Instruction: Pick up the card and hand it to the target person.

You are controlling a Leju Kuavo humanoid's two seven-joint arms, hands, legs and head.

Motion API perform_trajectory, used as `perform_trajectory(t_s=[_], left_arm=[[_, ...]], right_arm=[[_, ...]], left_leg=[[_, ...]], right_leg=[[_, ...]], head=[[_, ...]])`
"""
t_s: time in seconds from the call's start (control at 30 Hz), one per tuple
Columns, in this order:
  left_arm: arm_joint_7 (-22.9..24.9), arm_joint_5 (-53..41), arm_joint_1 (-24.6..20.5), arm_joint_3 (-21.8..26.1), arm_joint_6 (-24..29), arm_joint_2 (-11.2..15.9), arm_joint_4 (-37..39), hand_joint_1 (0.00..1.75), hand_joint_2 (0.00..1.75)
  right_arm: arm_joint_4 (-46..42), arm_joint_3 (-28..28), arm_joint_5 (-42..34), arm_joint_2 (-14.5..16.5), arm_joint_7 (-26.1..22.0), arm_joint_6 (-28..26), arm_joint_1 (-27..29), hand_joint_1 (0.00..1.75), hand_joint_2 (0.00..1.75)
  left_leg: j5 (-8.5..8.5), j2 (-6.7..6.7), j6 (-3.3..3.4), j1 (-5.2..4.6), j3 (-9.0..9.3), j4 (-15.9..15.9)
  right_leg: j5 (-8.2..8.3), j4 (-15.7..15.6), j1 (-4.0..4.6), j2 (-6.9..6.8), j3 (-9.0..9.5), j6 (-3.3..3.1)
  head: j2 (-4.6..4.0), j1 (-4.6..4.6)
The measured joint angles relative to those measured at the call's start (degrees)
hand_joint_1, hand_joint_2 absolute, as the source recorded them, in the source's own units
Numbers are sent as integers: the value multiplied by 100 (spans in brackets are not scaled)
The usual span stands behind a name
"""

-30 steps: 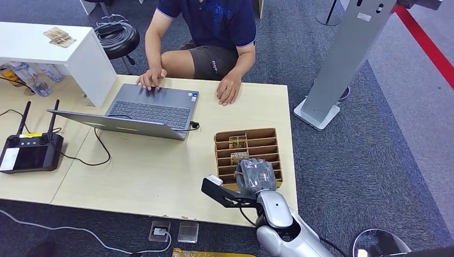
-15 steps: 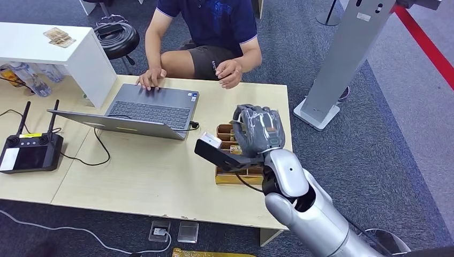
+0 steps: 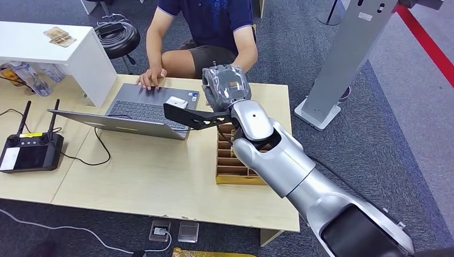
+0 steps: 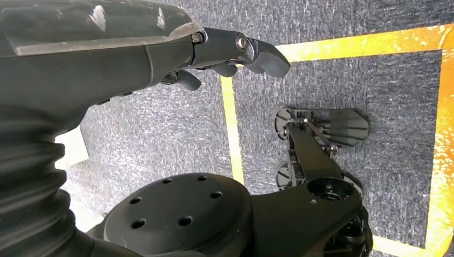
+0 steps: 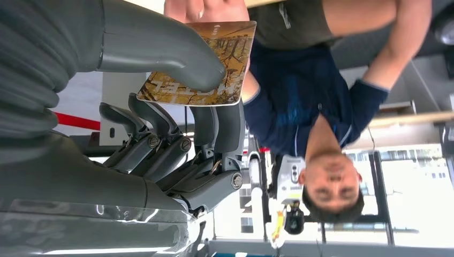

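- The card is being pinched in the right hand, with the thick grey thumb pressed on one face and darker fingers behind the other.
- The card is a thin rectangle with rounded corners, printed in yellow-brown and dark tones with pale lettering; the wording is too small to be read.
- In the head view, the right hand is being held above the far edge of the wooden table, just in front of the seated person.
- The person's hand is being shown touching the card's far end.
- A slotted wooden card holder is lying on the table under the silver arm, beside an open laptop.
- The left hand is hanging over grey carpet, its fingers loosely curled and nothing being held.
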Motion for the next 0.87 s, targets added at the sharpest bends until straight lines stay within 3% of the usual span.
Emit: perform_trajectory(t_s=[0.17, 0.33, 0.47, 0.87], left_arm=[[1, 49, 5, -2, 8, -7, 0, 0, 175], [-7, 97, 33, -2, -25, -8, 1, 0, 175], [-22, 104, 37, -2, -93, -8, 1, 0, 175], [-102, 56, 11, -41, -66, -5, 1, 0, 175]], right_arm=[[1107, 201, 111, 419, -64, -21, -188, 175, 175], [1639, 329, 177, 658, -109, -121, -228, 175, 175], [1884, 394, 208, 758, -126, -178, -274, 0, 175], [2249, 501, 231, 790, -64, -296, -313, 0, 175]], left_leg=[[0, 5, 0, 0, -4, 0], [0, 8, 0, 0, -6, 0], [0, 7, 0, 0, -6, 0], [0, 11, 0, 0, -4, 1]], right_leg=[[0, -1, 0, 4, -9, 0], [0, -1, 0, 6, -13, 0], [0, -1, 0, 6, -15, 0], [1, -1, 0, 9, -16, 0]], head=[[0, 3], [0, 3], [0, -2], [0, 3]])
